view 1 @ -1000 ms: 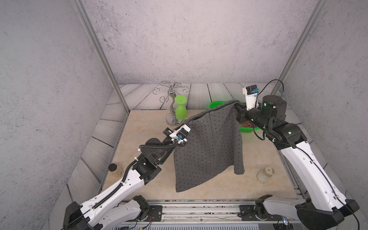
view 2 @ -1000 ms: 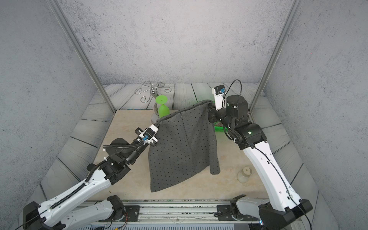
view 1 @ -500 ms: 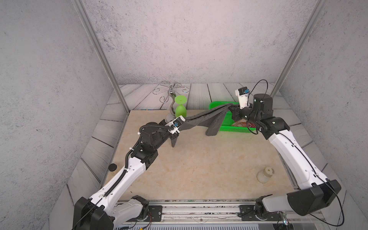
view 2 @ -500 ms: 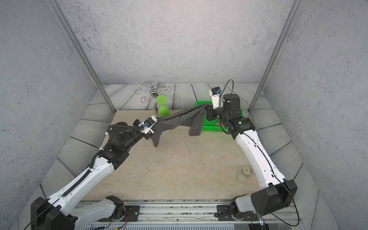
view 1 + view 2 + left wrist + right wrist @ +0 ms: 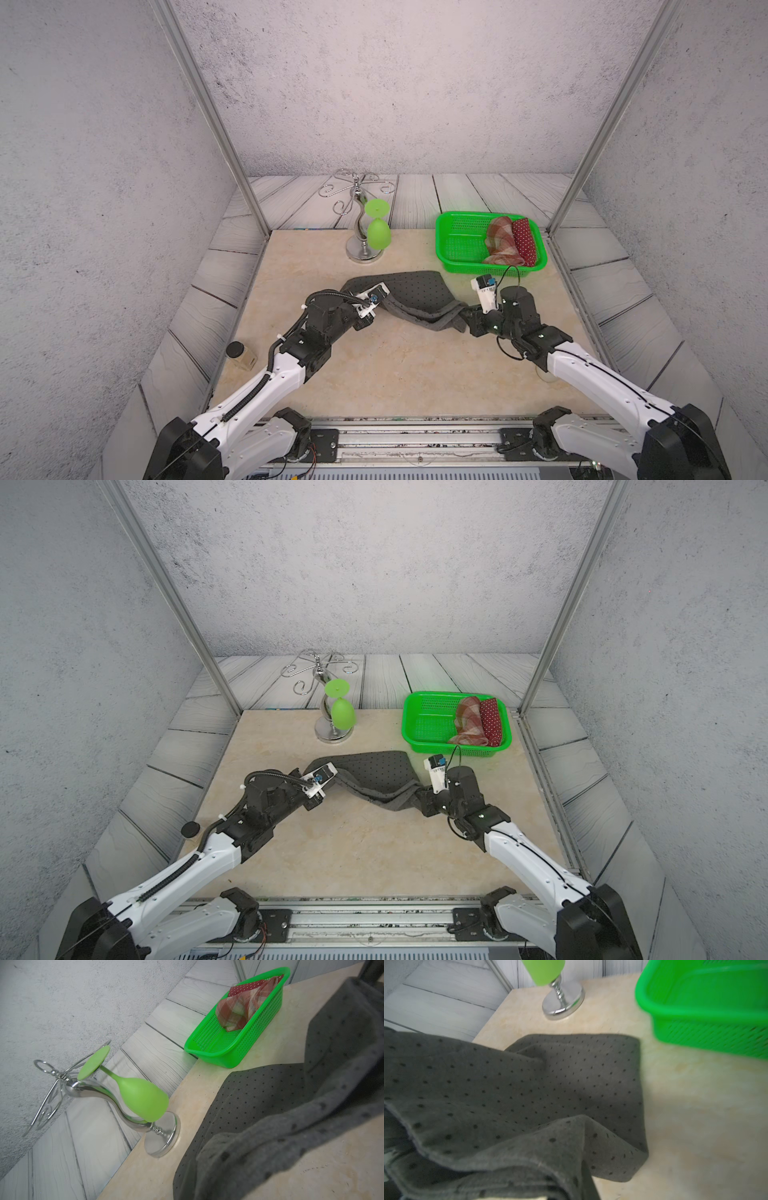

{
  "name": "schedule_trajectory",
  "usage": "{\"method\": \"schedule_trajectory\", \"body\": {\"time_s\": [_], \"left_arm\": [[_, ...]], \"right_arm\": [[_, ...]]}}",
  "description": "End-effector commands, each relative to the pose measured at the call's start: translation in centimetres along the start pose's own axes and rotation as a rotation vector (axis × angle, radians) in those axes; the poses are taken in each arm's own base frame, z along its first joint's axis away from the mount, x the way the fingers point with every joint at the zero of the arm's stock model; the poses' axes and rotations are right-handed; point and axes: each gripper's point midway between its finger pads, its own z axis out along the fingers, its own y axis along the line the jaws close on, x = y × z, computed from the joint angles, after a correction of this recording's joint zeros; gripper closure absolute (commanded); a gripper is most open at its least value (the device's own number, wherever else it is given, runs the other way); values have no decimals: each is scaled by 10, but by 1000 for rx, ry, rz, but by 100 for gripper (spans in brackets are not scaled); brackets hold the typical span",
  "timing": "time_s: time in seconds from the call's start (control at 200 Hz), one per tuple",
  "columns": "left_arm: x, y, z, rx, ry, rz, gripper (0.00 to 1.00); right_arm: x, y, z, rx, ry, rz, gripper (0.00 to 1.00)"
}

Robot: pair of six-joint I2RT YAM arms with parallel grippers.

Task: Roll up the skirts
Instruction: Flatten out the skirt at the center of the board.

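The dark grey dotted skirt [image 5: 415, 297] [image 5: 380, 775] lies crumpled on the tabletop, its near edge strung between both grippers. My left gripper [image 5: 368, 319] [image 5: 318, 801] is shut on the skirt's left end. My right gripper [image 5: 464, 322] [image 5: 419, 806] sits at its right end, its jaws buried under cloth in the right wrist view, where grey fabric [image 5: 529, 1084] covers the left and lower part of the frame. The grey skirt [image 5: 270, 1105] hides the left jaws too. The plaid skirt [image 5: 500, 241] [image 5: 239, 1012] and the red dotted skirt [image 5: 524, 243] [image 5: 245, 988] lie rolled in the basket.
A green basket [image 5: 457, 216] [image 5: 432, 694] [image 5: 239, 1051] [image 5: 706, 1012] stands at the back right. A chrome stand [image 5: 363, 253] [image 5: 160, 1140] with a hanging green glass [image 5: 378, 237] [image 5: 143, 1101] is at the back centre. A small black-capped bottle [image 5: 239, 353] stands on the table by its left edge.
Both arms have come down and forward. The grey skirt, stretched in the air between them before, now lies on the table. The basket's contents are uncovered.
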Motion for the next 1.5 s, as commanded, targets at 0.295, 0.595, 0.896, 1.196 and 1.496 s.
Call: {"method": "schedule_trajectory", "body": {"time_s": [0.295,0.595,0.896,1.196,1.496], "left_arm": [[-51,1,-23,-24,-103,-35,44],[-6,108,-44,-392,-43,-366,38],[15,135,-27,-430,1,-530,34],[158,137,32,-331,409,-1347,46],[218,100,87,-143,435,-1636,41]], "right_arm": [[-32,29,-37,40,-133,-69,26],[-24,44,-51,23,-116,-145,21],[-37,74,-21,-49,-65,-235,18],[9,108,32,69,221,-669,16],[33,106,40,93,234,-704,16]]}}
